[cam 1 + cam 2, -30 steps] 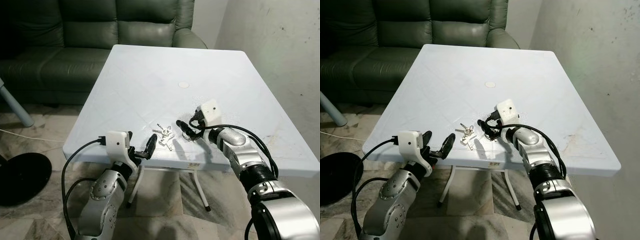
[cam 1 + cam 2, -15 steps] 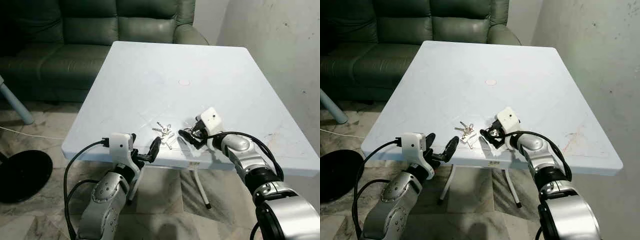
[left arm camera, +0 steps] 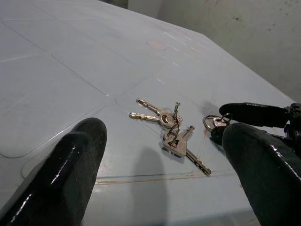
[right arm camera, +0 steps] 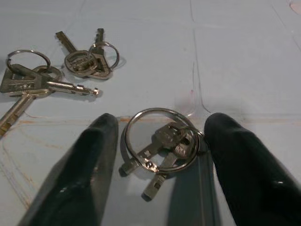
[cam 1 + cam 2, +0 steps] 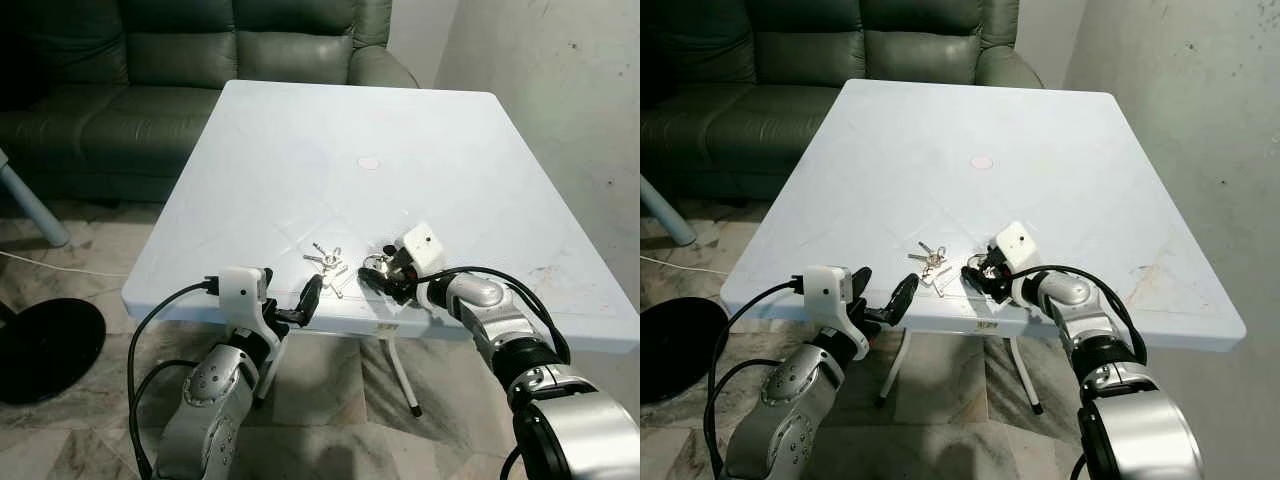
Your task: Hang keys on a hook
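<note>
Right gripper sat low on the white surface near its front edge, fingers spread to either side of a key ring with a few keys lying flat, not pinching it. A second bunch of keys lay just beside, toward the robot's left. Left gripper hovered at the front edge, fingers spread, pointing at that bunch. Green sofa stood behind the surface.

No words, brands or numbers can be read anywhere. A key on the white table carries faint stamped marks on its head, too small and blurred to make out.
</note>
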Controlling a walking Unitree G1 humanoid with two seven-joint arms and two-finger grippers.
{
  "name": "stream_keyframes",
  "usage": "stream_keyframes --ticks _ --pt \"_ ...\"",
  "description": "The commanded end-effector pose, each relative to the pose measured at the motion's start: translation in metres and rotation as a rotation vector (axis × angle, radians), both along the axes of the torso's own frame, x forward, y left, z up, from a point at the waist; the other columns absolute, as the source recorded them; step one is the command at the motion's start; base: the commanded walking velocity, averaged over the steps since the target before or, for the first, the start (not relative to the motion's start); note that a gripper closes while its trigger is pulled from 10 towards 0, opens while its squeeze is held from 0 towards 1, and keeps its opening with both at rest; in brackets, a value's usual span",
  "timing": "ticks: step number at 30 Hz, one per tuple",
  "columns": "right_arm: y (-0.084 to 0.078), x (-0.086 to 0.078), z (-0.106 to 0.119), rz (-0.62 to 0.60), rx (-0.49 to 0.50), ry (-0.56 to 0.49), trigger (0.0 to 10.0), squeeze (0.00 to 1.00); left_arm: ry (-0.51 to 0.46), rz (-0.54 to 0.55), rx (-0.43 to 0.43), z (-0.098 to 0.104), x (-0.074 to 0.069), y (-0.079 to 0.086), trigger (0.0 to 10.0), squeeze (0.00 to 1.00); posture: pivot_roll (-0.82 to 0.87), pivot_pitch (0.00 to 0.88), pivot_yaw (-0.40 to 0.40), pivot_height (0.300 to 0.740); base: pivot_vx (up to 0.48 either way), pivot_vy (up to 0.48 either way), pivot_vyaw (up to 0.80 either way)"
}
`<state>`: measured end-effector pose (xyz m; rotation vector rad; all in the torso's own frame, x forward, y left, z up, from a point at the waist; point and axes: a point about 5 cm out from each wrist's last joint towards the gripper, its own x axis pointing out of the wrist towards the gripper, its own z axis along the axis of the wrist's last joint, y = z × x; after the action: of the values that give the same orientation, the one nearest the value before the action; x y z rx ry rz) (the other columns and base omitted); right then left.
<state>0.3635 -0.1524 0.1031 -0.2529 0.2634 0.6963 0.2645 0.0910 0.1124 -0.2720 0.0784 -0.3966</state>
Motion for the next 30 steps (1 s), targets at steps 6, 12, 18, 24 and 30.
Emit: stream_keyframes --ticks 6,12,18,24,30 --pt "-0.0027 0.0042 0.0069 -0.018 0.005 -0.019 0.0 0.0 -0.013 -0.006 -0.011 0.0048 -0.0017 -0.0047 10.0 0.0 0.06 0.08 -0.064 0.732 0.0 0.0 0.0" --pt "-0.0034 0.0047 0.0075 -0.025 0.008 -0.02 0.0 0.0 -0.012 -0.006 -0.014 0.0049 -0.0014 -0.0053 10.0 0.0 0.06 0.08 -0.064 0.732 0.0 0.0 0.0" --pt "-0.0038 0.0054 0.008 -0.033 0.004 -0.02 0.0 0.0 -0.012 -0.005 -0.017 0.0053 -0.001 -0.0058 10.0 0.0 0.06 0.08 -0.065 0.732 0.0 0.0 0.0" --pt "-0.004 0.0059 0.0082 -0.036 0.001 -0.019 0.0 0.0 -0.012 0.0 -0.022 0.0056 -0.0004 -0.0059 10.0 0.0 0.06 0.083 -0.067 0.732 0.0 0.0 0.0" --pt "-0.0041 0.0064 0.0085 -0.045 -0.013 -0.032 0.0 0.0 -0.011 0.004 -0.027 0.0055 -0.0005 -0.0061 10.0 0.0 0.07 0.082 -0.069 0.732 0.0 0.0 0.0"
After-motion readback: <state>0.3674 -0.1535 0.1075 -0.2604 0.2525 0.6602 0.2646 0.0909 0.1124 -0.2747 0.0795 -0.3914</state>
